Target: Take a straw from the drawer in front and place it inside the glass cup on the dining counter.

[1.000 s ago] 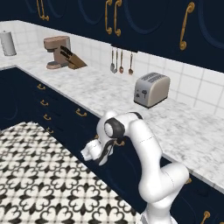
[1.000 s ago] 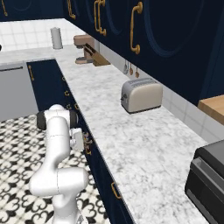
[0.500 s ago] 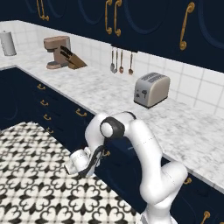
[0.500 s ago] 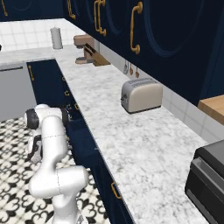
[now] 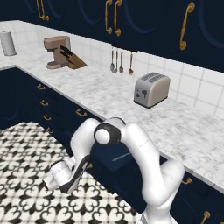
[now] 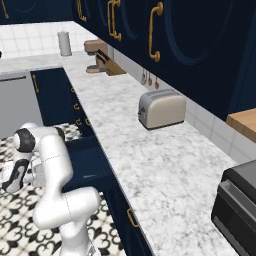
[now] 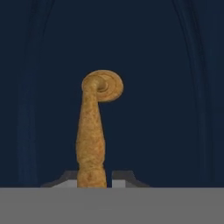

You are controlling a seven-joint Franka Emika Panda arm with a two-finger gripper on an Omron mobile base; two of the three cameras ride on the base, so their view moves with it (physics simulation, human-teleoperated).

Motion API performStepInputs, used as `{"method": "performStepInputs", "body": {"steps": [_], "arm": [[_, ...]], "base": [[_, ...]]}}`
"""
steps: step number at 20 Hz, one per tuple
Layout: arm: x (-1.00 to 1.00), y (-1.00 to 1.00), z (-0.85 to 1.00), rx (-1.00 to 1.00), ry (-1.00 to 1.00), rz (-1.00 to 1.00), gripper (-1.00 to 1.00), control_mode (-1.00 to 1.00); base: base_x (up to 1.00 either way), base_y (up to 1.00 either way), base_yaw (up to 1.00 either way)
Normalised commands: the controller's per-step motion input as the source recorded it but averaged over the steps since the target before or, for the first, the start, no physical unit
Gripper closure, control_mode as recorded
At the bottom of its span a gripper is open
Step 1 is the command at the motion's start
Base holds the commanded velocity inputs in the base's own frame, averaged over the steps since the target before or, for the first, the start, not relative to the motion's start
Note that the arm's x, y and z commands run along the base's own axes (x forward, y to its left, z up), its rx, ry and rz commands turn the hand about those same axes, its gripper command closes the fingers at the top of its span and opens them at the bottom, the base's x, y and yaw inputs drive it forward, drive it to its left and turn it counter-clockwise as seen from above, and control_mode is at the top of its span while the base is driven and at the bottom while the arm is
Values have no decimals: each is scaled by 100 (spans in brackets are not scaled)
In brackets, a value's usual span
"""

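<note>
The wide dark navy drawer (image 5: 117,158) is pulled out under the marble worktop (image 5: 175,127), a thin pale straw (image 5: 121,157) apparently inside. Its curved brass handle (image 7: 92,131) is clamped between the closed gripper (image 7: 93,175) fingers.

Marble table (image 5: 109,94) runs along tiled wall. On it, far end to near: paper towel roll (image 5: 7,43), coffee machine (image 5: 56,51) touching knife block (image 5: 72,59), toaster (image 5: 151,89). Black appliance (image 6: 239,210) at near right. Patterned tile floor (image 5: 22,153) below.
</note>
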Motion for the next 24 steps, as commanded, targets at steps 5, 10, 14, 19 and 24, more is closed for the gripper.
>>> {"method": "performStepInputs", "body": {"steps": [5, 10, 14, 19, 24], "arm": [[-34, 92, 21, 11, 16, 5, -100, -100], [-8, 28, 55, 34, 35, 0, -100, -100], [0, 24, 70, 42, 44, 0, -100, -100], [-1, 16, 62, 42, 49, 0, -100, -100], [-2, -34, 71, 19, 13, 0, -100, -100]], "base": [[0, 0, 0], [0, 0, 0], [0, 0, 0], [0, 0, 0], [0, 0, 0]]}}
